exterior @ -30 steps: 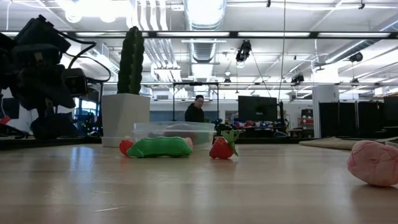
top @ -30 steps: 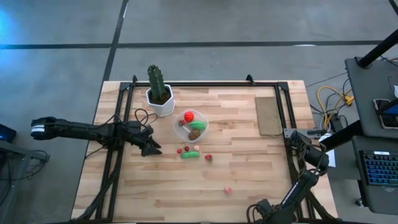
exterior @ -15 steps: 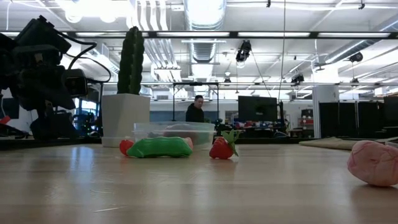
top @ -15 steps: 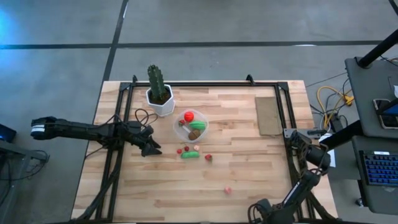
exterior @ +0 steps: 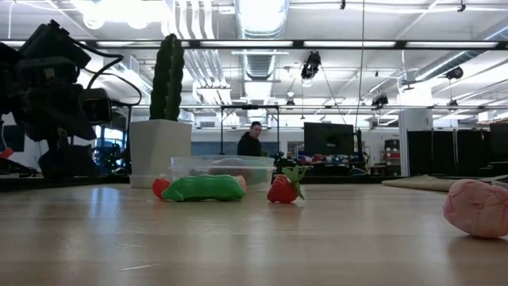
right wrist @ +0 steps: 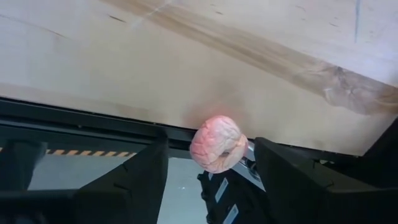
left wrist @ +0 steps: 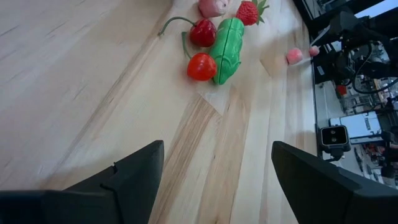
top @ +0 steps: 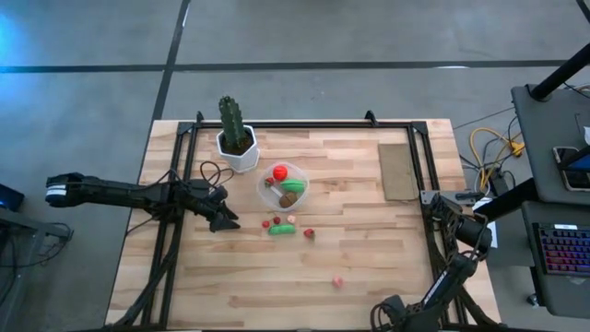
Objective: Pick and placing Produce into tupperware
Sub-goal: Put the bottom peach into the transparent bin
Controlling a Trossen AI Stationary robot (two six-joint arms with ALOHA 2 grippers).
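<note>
Nothing on the table has shifted since the earlier frames; both arms sit where they were. Your left gripper [top: 227,221] hangs low over the wood with its fingers spread and nothing between them. Just beyond it, toward the table's middle, lies the loose produce: two cherries [left wrist: 202,50], the green pod [top: 282,229] and a strawberry [top: 309,233]. From the wrist, the pod [left wrist: 226,41] runs lengthwise almost straight away from the fingers, so you would not have to turn the wrist to close across its narrow width, in my judgement. The cherries lie nearest the fingers, on the pod's near side.

The tupperware [top: 274,195] stands just behind that cluster, beside the cactus pot [top: 240,155], already holding a red ball, a brown piece and a green one.

Your right gripper [right wrist: 211,162], spread and empty, waits well apart at the table's right edge. A pink piece [right wrist: 217,143] shows between its fingers, but your left arm is far nearer the cluster.
</note>
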